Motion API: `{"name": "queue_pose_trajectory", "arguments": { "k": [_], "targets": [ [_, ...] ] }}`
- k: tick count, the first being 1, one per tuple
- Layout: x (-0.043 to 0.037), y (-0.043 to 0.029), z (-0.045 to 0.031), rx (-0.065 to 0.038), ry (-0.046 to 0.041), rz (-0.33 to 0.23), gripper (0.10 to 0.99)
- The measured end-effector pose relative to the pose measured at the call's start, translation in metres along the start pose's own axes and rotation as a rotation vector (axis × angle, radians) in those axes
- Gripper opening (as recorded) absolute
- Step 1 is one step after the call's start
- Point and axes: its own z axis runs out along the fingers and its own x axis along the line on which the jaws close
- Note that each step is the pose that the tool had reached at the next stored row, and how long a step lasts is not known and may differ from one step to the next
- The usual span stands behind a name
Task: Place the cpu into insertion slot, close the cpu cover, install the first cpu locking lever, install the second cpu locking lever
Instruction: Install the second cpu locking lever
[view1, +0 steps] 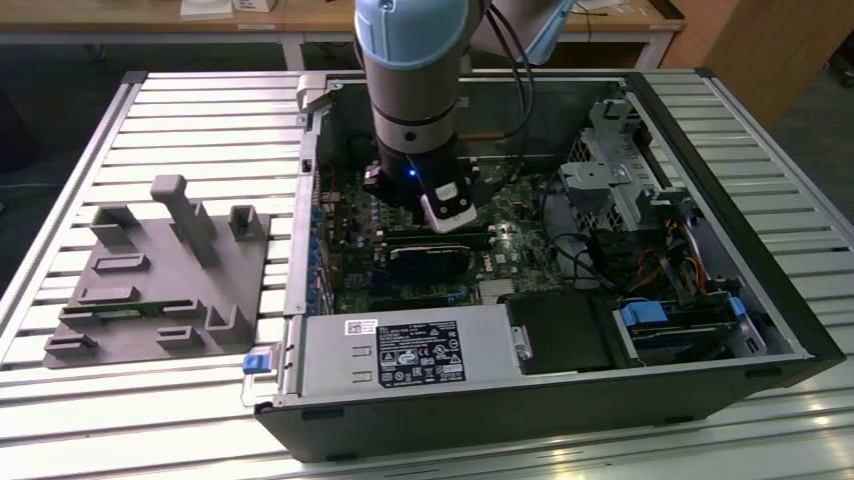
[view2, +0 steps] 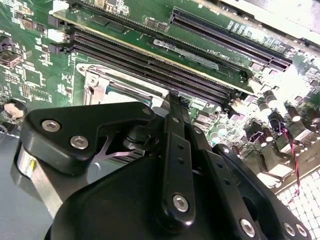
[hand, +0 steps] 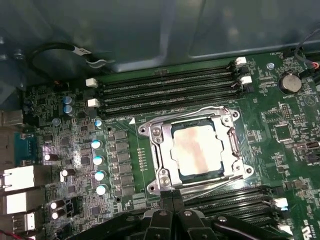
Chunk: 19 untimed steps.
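Grey moulded fixture plate (view1: 160, 275) lies on the slatted counter (view1: 200, 110) at the exterior view's left, close beside the open black computer case (view1: 561, 400). In the first wrist view, the dull silver square cpu (hand: 195, 152) sits in the insertion slot, the silvery cpu cover (hand: 192, 117) down around it. The black tool (hand: 174, 200), fingers narrowed together and holding nothing, hovers just beside the cover's edge.
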Motion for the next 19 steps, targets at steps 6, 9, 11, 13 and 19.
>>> {"name": "queue_pose_trajectory", "arguments": {
  "k": [6,9,11,13,19],
  "targets": [
    [0.0040,-0.0030,0.0055,-0.013,0.0023,0.001,0.106],
    [0.0063,-0.0042,0.0086,-0.016,0.0030,0.001,0.106],
    [0.0078,-0.0049,0.0104,-0.018,0.0034,0.001,0.106],
    [0.0088,-0.0053,0.0117,-0.021,0.0040,0.002,0.106],
    [0.0119,-0.0063,0.0141,-0.044,0.0084,0.004,0.106]
  ]
}}
